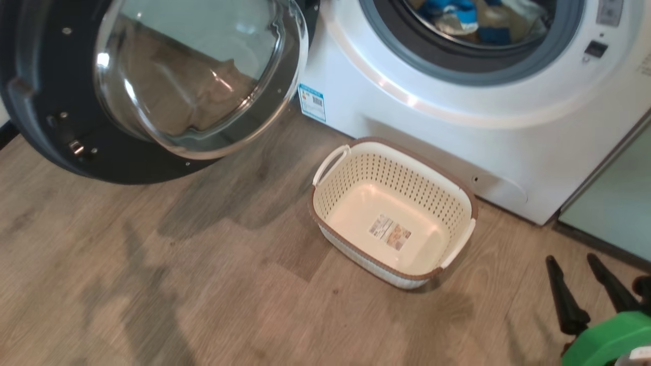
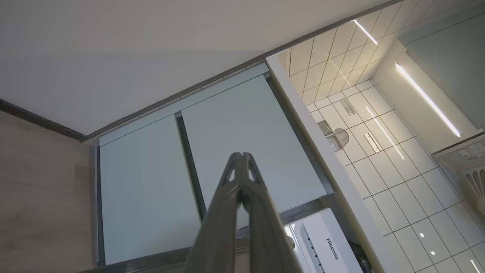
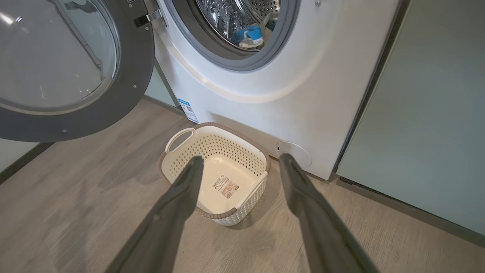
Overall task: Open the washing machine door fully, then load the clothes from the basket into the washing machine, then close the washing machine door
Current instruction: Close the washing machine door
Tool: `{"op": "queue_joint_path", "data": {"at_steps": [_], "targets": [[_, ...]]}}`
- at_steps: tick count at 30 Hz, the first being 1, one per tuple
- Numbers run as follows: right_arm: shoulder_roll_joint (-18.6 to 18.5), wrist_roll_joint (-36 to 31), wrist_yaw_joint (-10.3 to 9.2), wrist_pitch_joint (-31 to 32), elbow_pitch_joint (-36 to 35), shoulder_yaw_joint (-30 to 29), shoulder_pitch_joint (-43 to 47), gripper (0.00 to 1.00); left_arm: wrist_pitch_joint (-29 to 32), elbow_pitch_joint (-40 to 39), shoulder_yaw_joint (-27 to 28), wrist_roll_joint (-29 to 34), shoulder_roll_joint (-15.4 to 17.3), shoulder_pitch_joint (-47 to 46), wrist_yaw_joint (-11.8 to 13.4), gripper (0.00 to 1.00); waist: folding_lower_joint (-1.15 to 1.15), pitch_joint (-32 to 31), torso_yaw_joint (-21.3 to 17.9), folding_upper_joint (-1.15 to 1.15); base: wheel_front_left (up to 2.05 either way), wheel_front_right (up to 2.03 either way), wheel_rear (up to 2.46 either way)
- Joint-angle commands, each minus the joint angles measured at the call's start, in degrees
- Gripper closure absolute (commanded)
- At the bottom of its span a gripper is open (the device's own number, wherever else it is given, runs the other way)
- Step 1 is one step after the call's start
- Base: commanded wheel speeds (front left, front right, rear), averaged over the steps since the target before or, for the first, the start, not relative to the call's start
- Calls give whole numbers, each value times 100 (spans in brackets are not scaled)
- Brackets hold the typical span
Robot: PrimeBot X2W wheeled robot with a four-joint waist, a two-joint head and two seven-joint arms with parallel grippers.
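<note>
The washing machine door (image 1: 168, 86) hangs swung wide, left of the washing machine (image 1: 432, 127), so the drum mouth is free. The clothes (image 1: 468, 18) lie inside and the basket (image 1: 386, 173) stands empty on the floor (image 1: 152, 284) just before it. Unloading looks next. The right gripper (image 1: 570, 257) hovers spread and empty near the basket; the left gripper (image 2: 241, 155) is pinched together on nothing. The basket sits near the door's likely sweep.
</note>
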Motion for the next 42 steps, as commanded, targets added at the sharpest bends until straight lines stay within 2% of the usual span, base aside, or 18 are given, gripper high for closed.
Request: {"op": "queue_joint_path", "data": {"at_steps": [1,11,25,42], "targets": [[-200,38,-16,32,-249,89,-315,0,31,-139,95,-41,388,-234,-51,100,-1,95,-21,0,0,0,0],[-450,34,-16,371,-552,26,-477,0,-113,579,131,-94,197,-428,8,100,-1,624,-96,0,0,0,0],[-598,75,-16,571,-672,26,-598,0,67,1141,-160,83,80,-592,189,100,-1,935,-228,0,0,0,0],[-582,63,-16,650,-617,-2,-612,0,696,1216,-465,143,15,-633,39,100,-1,1029,-201,0,0,0,0]]}}
